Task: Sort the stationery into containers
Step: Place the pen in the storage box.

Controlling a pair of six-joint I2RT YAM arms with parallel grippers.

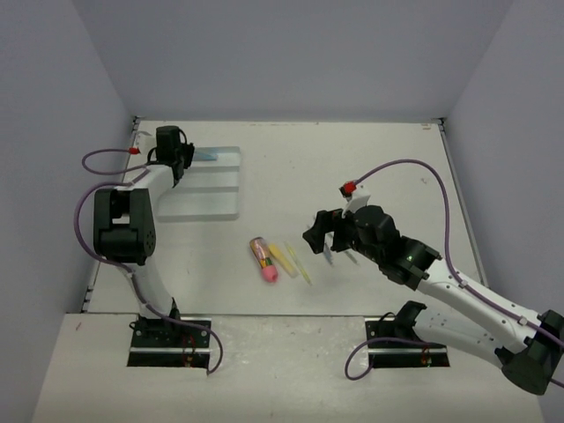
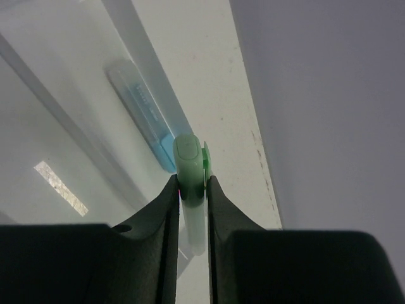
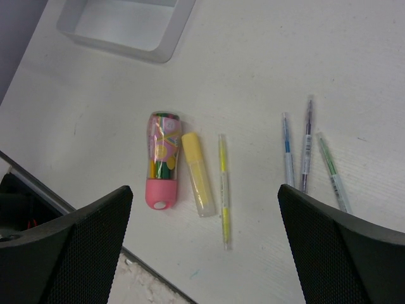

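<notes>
My left gripper (image 1: 174, 157) is over the far left end of the translucent tray (image 1: 220, 207). In the left wrist view it (image 2: 193, 190) is shut on a pale green marker (image 2: 190, 161), above a light blue marker (image 2: 142, 107) lying in the tray's far compartment. My right gripper (image 1: 322, 238) is open and empty above the table; in its own view (image 3: 205, 218) it hovers over a stubby pink-and-brown piece (image 3: 162, 161), a yellow highlighter (image 3: 197, 174) and a thin yellow pen (image 3: 223, 190). Three slim pens lie to their right: blue (image 3: 287, 155), grey (image 3: 306, 149), green (image 3: 332, 171).
The table's near edge (image 3: 95, 225) runs just below the pink piece. The tray's near corner (image 3: 171, 44) shows at the top of the right wrist view. Grey walls close the table on the left, back and right.
</notes>
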